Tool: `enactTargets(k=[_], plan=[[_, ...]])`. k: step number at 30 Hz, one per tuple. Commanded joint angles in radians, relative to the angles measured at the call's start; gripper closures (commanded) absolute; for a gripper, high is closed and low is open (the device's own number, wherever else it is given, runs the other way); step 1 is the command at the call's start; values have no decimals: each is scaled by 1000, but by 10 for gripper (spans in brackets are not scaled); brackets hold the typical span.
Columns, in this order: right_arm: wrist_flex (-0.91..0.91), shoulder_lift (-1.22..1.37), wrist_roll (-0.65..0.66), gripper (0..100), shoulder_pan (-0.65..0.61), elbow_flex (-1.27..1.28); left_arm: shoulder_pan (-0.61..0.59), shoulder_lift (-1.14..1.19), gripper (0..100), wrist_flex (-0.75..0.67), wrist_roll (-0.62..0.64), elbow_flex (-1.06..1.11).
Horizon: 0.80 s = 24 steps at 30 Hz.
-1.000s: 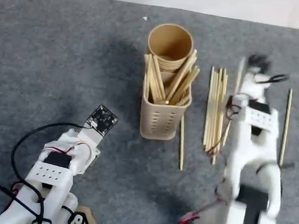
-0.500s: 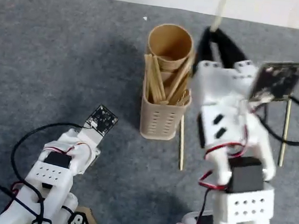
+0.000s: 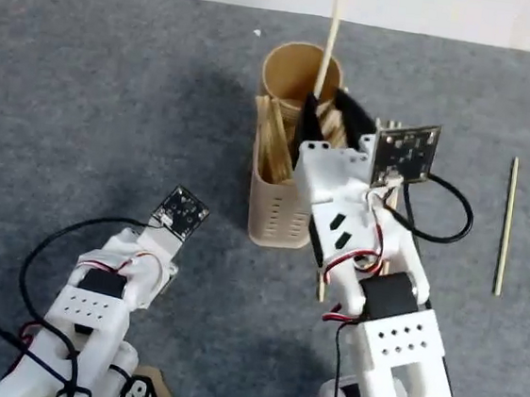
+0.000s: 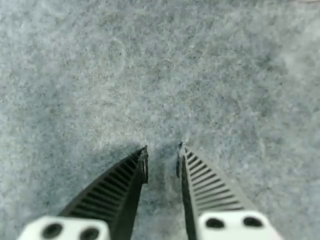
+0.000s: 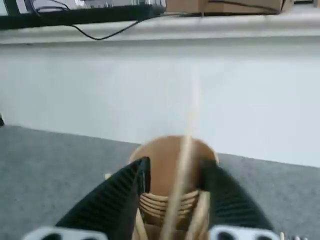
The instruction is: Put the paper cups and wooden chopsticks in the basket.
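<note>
the right end effector (image 3: 327, 105) hangs over the far end of the basket (image 3: 278, 209), right above the paper cups (image 3: 288, 73) nested inside it. a single chopstick (image 3: 331, 35) stands nearly upright between its jaws, with its upper part rising well above the cups' rim.

in the right wrist view the right end effector (image 5: 175, 165) is released. its jaws stand apart and a gap shows on either side of the chopstick (image 5: 184, 155), which is blurred. the brown mouth of the paper cups (image 5: 162, 155) lies just behind and below the stick.

a bundle of chopsticks (image 3: 273, 138) already leans inside the basket on the near side of the cups. the basket lies on the grey worktop (image 3: 116, 79), between the two arms and farther out.

a loose chopstick (image 3: 506, 224) lies flat on the worktop, well apart from the basket on the right arm's outer side. another stick (image 3: 320, 285) lies by the basket's near corner, partly under the right arm.

the left arm (image 3: 103, 295) sits at the near left, well away from the basket. the left end effector (image 4: 162, 160) hovers close over bare worktop, its jaws slightly apart with nothing between them.
</note>
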Motion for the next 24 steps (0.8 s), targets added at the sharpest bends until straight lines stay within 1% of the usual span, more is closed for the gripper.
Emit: enactTargets(k=[1, 3, 6, 9, 10, 12, 14, 16, 20, 22, 24], plan=[[99, -59, -11, 747, 21, -113, 12, -12, 870, -11, -9, -2], [202, -82, -3, 747, 58, -199, 12, -12, 870, -11, -9, -2], [441, -67, 106, 747, 148, -397, 12, -12, 870, -11, -9, -2], [699, 25, 203, 747, 288, -584, 12, -12, 870, -11, -9, -2], [760, 73, 241, 747, 332, -631, 12, -12, 870, -11, -9, -2], [839, 189, 331, 747, 403, -639, 12, -12, 870, -11, -9, -2], [857, 317, 373, 747, 464, -615, 10, -12, 870, -8, -9, -2], [843, 455, 381, 747, 503, -572, 10, -12, 870, -8, -9, -2], [734, 739, 433, 747, 507, -503, 10, -12, 870, -8, -9, -2], [674, 866, 439, 747, 509, -492, 10, -12, 870, -8, -9, -2], [651, 974, 440, 747, 512, -495, 10, -12, 870, -8, -9, -2]])
